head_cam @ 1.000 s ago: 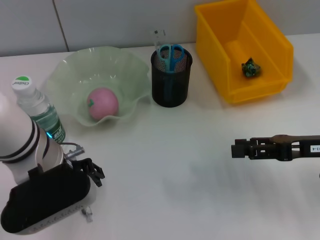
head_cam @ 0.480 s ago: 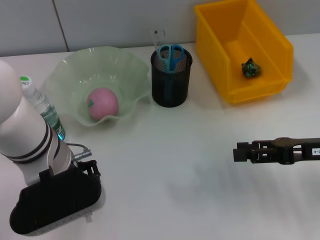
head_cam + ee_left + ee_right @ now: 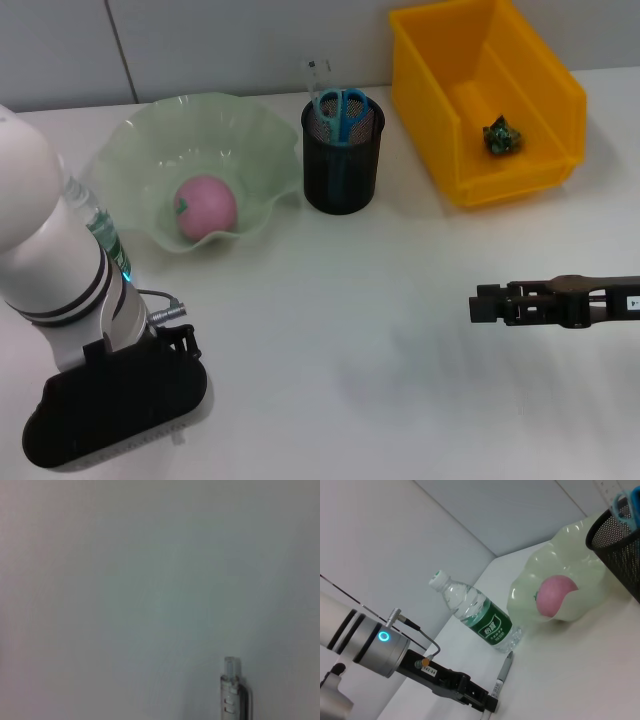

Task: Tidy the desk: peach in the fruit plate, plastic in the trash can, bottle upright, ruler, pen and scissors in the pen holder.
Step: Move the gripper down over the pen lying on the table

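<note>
A pink peach (image 3: 207, 205) lies in the pale green fruit plate (image 3: 262, 130). The black mesh pen holder (image 3: 343, 165) holds blue scissors (image 3: 342, 105) and a clear ruler (image 3: 316, 72). Crumpled green plastic (image 3: 500, 135) sits in the yellow trash can (image 3: 560, 100). The bottle (image 3: 476, 616) stands upright with its cap on, mostly hidden behind my left arm in the head view. The pen (image 3: 503, 672) lies on the table beside the bottle; its clear end (image 3: 232, 692) shows in the left wrist view. My left gripper (image 3: 482, 701) is low at the pen's near end. My right gripper (image 3: 482, 304) hovers at mid-right.
My bulky left arm (image 3: 70, 300) fills the near-left corner of the white table (image 3: 330, 330). The fruit plate, pen holder and trash can line the back edge, with a grey wall (image 3: 250, 40) behind them.
My left arm has swung further over the near-left corner and now covers most of the bottle. The right gripper has drifted slightly to the right.
</note>
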